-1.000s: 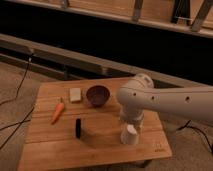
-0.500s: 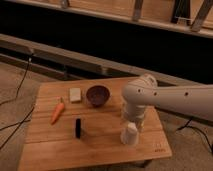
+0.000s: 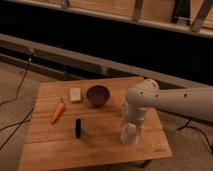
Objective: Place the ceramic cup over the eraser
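Note:
The white ceramic cup (image 3: 130, 136) stands on the wooden table (image 3: 95, 150), near its front right. My gripper (image 3: 132, 125) points straight down right over the cup, at its top, on the white arm that comes in from the right. The black eraser (image 3: 78, 127) lies flat on the table well to the left of the cup, apart from it.
A dark bowl (image 3: 97, 95) sits at the back middle of the table. A pale beige block (image 3: 75, 94) lies to its left, and an orange carrot (image 3: 58, 112) nearer the left edge. Cables run on the floor to the left.
The arm's bulky upper part has come down a little. The cup stays in the same spot, and the gripper above it has come down.

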